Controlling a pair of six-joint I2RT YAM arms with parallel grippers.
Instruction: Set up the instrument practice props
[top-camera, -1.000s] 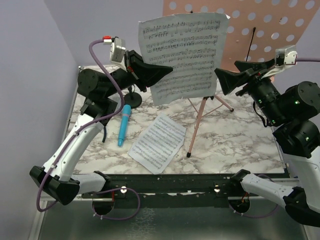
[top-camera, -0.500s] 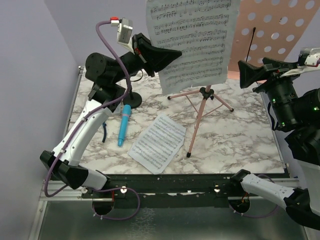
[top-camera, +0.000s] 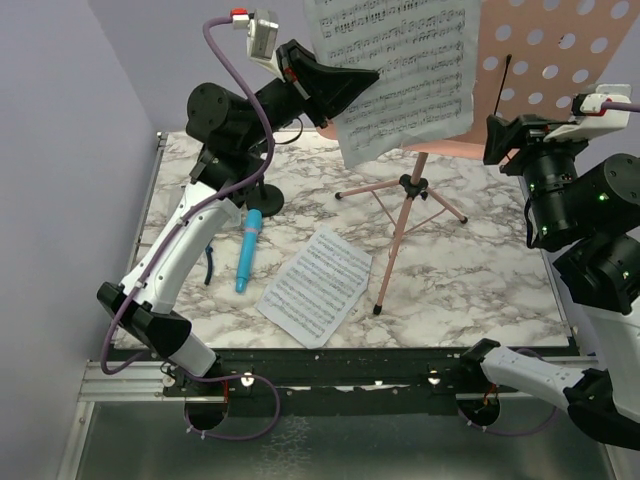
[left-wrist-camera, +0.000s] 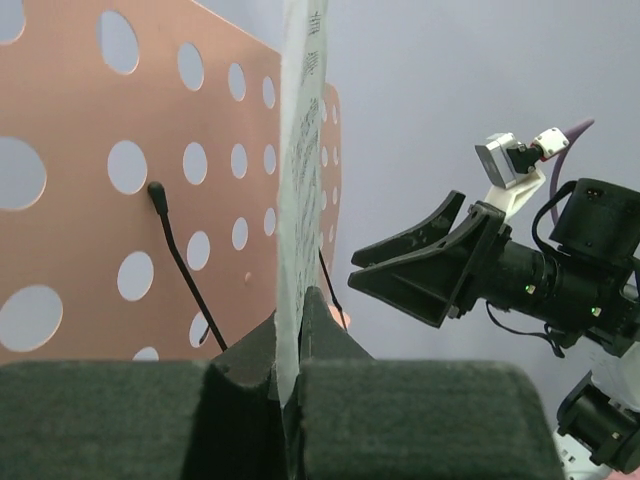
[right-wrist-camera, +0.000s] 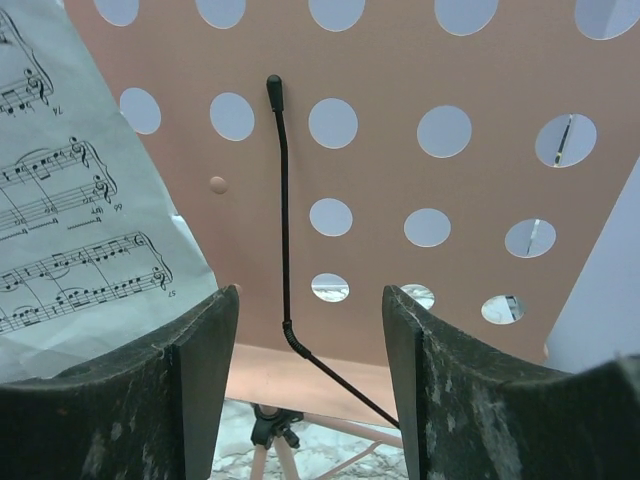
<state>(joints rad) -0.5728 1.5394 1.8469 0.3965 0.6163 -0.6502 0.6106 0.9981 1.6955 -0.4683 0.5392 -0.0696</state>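
Observation:
My left gripper is shut on the left edge of a white sheet-music page and holds it upright in front of the pink music stand's hole-punched panel. Seen from the left wrist, the page runs edge-on up from the closed jaws, with the panel behind it. My right gripper stands open to the right of the page, empty. It faces the panel and a black wire page holder. A second page, the blue microphone and the black mic stand base rest on the marble table.
The stand's pink tripod legs spread over the table's middle, with the hub below the held page. The purple wall is close behind the panel. The black frame rail runs along the table's near edge.
My left arm has lifted the page up and to the right, toward the panel. My right gripper drew back to the right, away from the page's edge, and its jaws narrowed a little.

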